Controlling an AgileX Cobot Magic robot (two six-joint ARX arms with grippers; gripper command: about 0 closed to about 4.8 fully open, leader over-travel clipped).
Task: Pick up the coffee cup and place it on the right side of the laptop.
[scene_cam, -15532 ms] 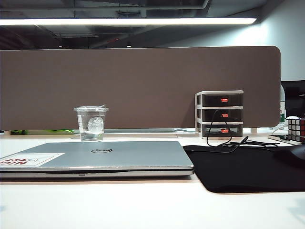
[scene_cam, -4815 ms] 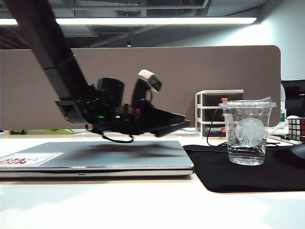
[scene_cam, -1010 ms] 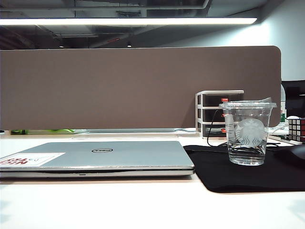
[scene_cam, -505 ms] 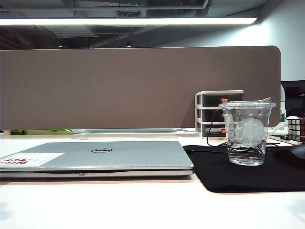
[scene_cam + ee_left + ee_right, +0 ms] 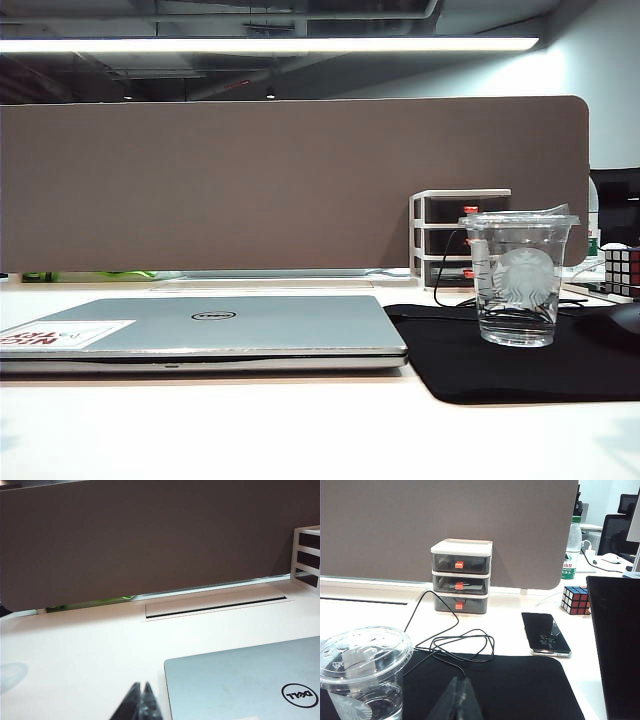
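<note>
The coffee cup (image 5: 519,281) stands upright on the black mat (image 5: 520,360), just right of the closed laptop (image 5: 200,335), with its lid on and a little clear liquid at the bottom. Judged from this layout, the placement looks done.

Neither arm appears in the exterior view. The left gripper (image 5: 141,703) shows only its fingertips in its wrist view, pressed together and holding nothing, above the bare table near the laptop's far left corner. The right gripper (image 5: 460,698) is likewise pinched shut and empty, poised over the mat with the cup just beside it on the left.

The main risk now is the right gripper: a sideways move toward the cup could knock it, and a light, tapered cup with so little liquid would probably tip easily (the flat lid may not seal a spill). Water on the mat could run toward the laptop, the tangled black cable (image 5: 462,645) or the phone (image 5: 546,634) further right. A low sweep might also snag that cable and drag on the small drawer unit (image 5: 461,576) behind it.
</note>
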